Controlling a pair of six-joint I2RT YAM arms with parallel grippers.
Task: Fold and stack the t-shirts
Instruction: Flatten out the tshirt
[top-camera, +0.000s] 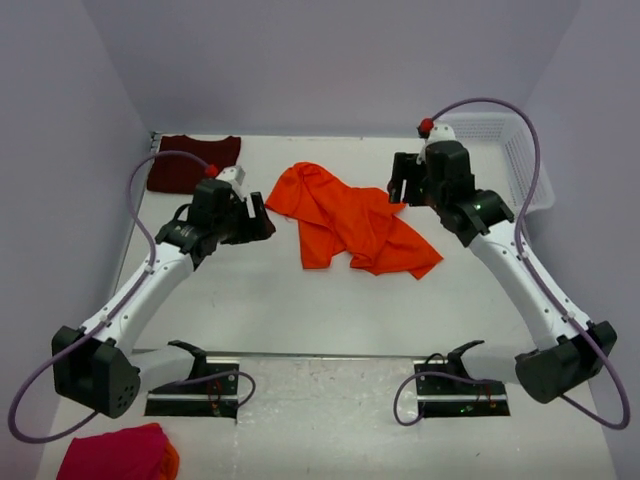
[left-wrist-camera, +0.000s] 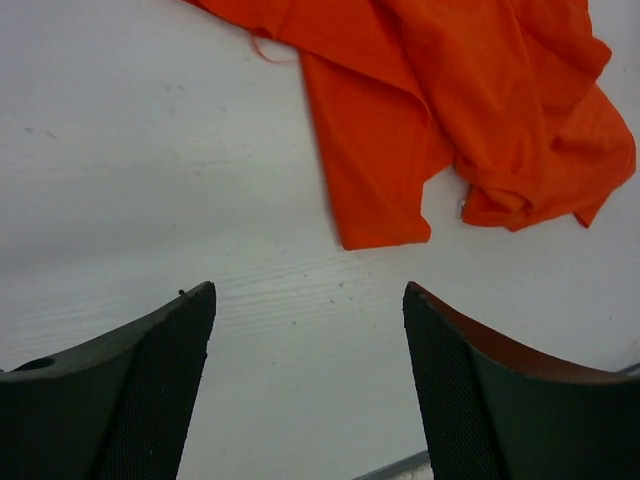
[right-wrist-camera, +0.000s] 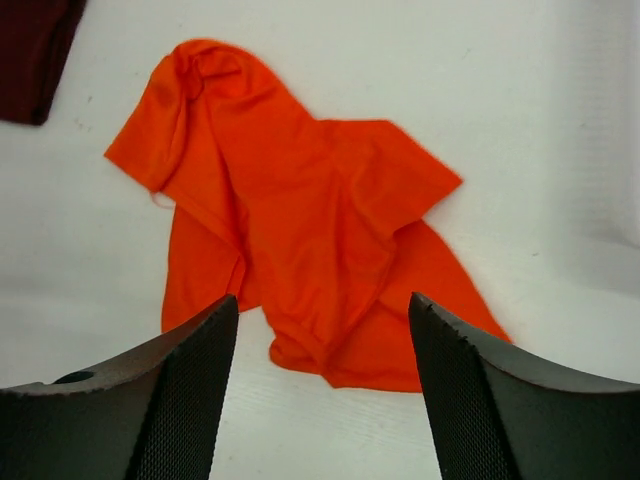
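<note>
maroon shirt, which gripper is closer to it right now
Left. The left gripper is a little nearer the arm bases and to the right of the maroon shirt. The right gripper is beyond the orange shirt, much farther away.

Tabletop (top-camera: 260, 300): white, matte; the wrist views show faint scuffs and fine parallel lines on it. A thin metal strip (top-camera: 320, 354) runs across its near part.

Basket (top-camera: 522, 160): white plastic, lattice walls, at the far right corner against the wall.

Bundle (top-camera: 112, 455): pink-red cloth, crumpled, at the near left corner in front of the strip; orange edge on its right side.

Walls (top-camera: 330, 60): plain pale lavender on three sides.
</note>
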